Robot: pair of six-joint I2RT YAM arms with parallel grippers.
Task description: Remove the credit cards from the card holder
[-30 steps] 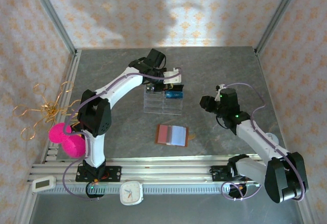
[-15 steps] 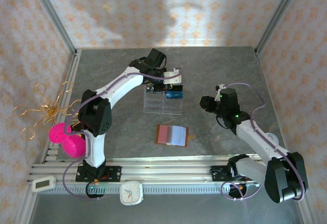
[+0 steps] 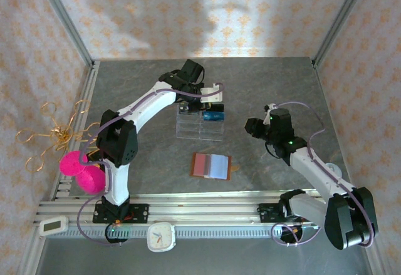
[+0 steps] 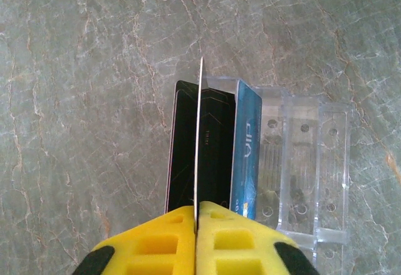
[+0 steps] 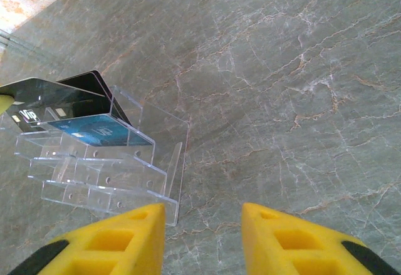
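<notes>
left fingers (image 4: 195, 212) clenched on a thin credit card (image 4: 200, 124), seen edge-on, poised over the clear rack (image 4: 304, 162) beside a black card (image 4: 183, 156) and a blue card (image 4: 245, 156). best play, i'd say: hold it upright, line it up with a free slot, and release only once it's seated, since slick plastic slides on glossy acrylic. right fingers (image 5: 203, 225) spread and empty above the marbled grey desk (image 5: 301, 68). the card holder (image 3: 211, 165), brown leather, lies open and flat between the arms.
</notes>
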